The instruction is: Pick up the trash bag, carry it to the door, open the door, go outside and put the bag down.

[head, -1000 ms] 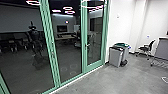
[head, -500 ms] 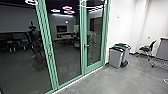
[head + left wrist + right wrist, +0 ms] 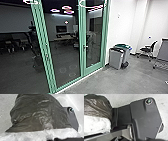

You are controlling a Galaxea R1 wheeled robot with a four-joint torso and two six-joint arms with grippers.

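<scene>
In the left wrist view the dark trash bag (image 3: 37, 112) bulges large over the robot's base, with a pale, clear plastic band (image 3: 31, 135) along it. The same bag (image 3: 99, 105) shows in the right wrist view beside the base plate, its whitish part (image 3: 96, 125) bright. What holds the bag cannot be made out. In the head view a green-framed glass door (image 3: 93, 37) with a lever handle (image 3: 85, 46) stands closed, glass panels beside it.
Right of the door, two grey bins (image 3: 116, 58) stand against the white wall (image 3: 122, 25). A black chair (image 3: 148, 50) and a grey table or cart (image 3: 162, 55) are farther right. Grey floor (image 3: 110, 82) lies in front.
The head view has shifted slightly: the camera has moved, and the left door frames sit farther left while the bins and chair look nearly the same.
</scene>
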